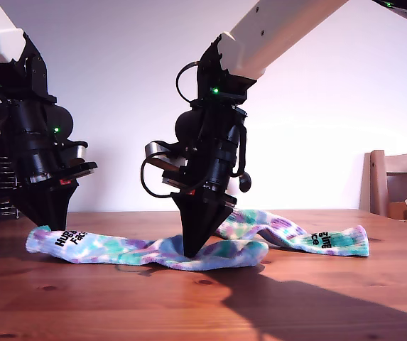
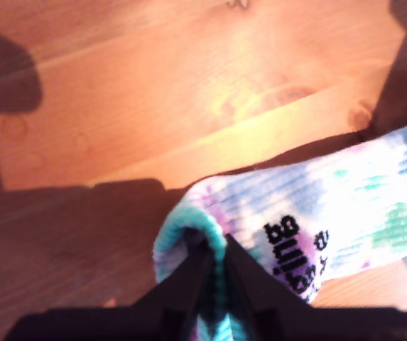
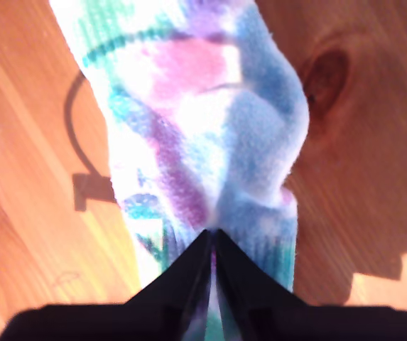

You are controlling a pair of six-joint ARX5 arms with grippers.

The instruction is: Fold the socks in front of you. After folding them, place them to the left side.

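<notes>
Pinching socks (image 1: 210, 245) on table (image 1: 331, 298): both end effectors closed.

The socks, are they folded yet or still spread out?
Spread out: the socks stretch lengthwise along the table, not doubled over.

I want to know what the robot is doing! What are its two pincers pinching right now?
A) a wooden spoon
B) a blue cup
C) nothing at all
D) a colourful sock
D: both wrist views show closed pincers biting tie-dyed sock fabric, my first pincer at the lettered cuff end of the socks and my second pincer at their middle.
</notes>
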